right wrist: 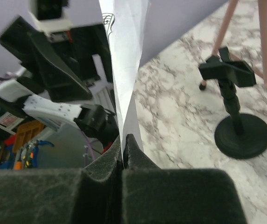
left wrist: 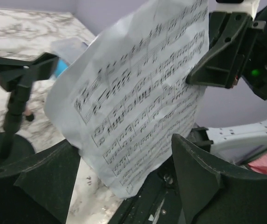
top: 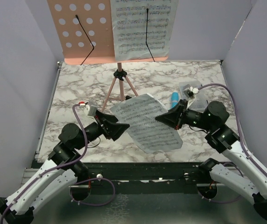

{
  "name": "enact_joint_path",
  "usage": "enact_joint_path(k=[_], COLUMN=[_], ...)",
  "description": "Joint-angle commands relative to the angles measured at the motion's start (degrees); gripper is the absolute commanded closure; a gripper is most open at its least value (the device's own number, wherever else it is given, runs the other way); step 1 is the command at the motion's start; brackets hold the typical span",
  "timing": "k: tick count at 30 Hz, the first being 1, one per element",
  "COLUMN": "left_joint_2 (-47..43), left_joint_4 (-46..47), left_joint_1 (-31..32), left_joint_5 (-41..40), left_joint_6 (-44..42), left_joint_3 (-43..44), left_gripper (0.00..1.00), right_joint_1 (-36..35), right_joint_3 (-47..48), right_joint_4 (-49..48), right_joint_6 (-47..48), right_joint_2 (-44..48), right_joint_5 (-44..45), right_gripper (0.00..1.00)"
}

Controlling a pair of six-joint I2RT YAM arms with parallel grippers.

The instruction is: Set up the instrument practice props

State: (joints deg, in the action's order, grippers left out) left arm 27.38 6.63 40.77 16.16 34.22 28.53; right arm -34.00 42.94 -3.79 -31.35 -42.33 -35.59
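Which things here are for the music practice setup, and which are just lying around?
For the job: pink hole-dotted music stand on tripod legs; white sheet-music page on it; second white sheet-music page pinched in the right gripper; blue toy microphone; small black round-based mic stand.
Just lying about: clear plastic box.

Light: bright, even, overhead | Shadows: soft, faint on desk [top: 77, 84] | Focus: sheet-music page [left wrist: 142, 93] sharp, mic stand [left wrist: 17, 93] blurred | Wrist views: near foreground soft
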Motion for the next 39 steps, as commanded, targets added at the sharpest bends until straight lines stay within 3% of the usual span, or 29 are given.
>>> enact_joint_path(k=[1, 8, 16, 24, 27, 37, 39], left_joint_2=[-2.19, -0.99, 10.86, 21.99, 23.12, 18.46, 17.45], left_joint_4=[-18.74, -28.60, -32.06, -32.07, -31.33, -25.67, -25.18], left_joint_1=[0.23, 0.24, 0.23, 0.27, 0.35, 0.36, 0.35], left_joint_5=[-11.63, -11.32, 5.54, 19.73, 22.15, 23.99, 23.41], left_joint_6=[-7.71, -16.01, -20.25, -18.91, -18.67, -16.51, -16.15], left_joint_3=[7.22, 15.01, 20.65, 21.36, 20.82, 16.79, 15.99], left_gripper=[0.21, 0.19, 0.22, 0.32, 0.43, 0.99, 1.00], right_joint_1=[0.20, 0.25, -1.09, -5.63, -6.16, -6.26, -6.26], right_joint_3=[2.80, 4.94, 7.89, 9.52, 9.56, 9.71, 9.62], right_joint_4=[15.20, 18.56, 21.99, 23.73, 22.89, 21.13, 20.78], right_joint_6=[8.94, 11.16, 14.29, 15.80, 15.48, 14.70, 14.59], right_joint_2=[-4.95, -13.99, -20.18, -23.42, -23.85, -23.77, -23.77], right_joint_5=[-3.42, -17.90, -26.06, -24.46, -24.06, -21.19, -20.95], right_gripper=[1.00, 1.00, 1.00, 1.00, 1.00, 1.00, 1.00])
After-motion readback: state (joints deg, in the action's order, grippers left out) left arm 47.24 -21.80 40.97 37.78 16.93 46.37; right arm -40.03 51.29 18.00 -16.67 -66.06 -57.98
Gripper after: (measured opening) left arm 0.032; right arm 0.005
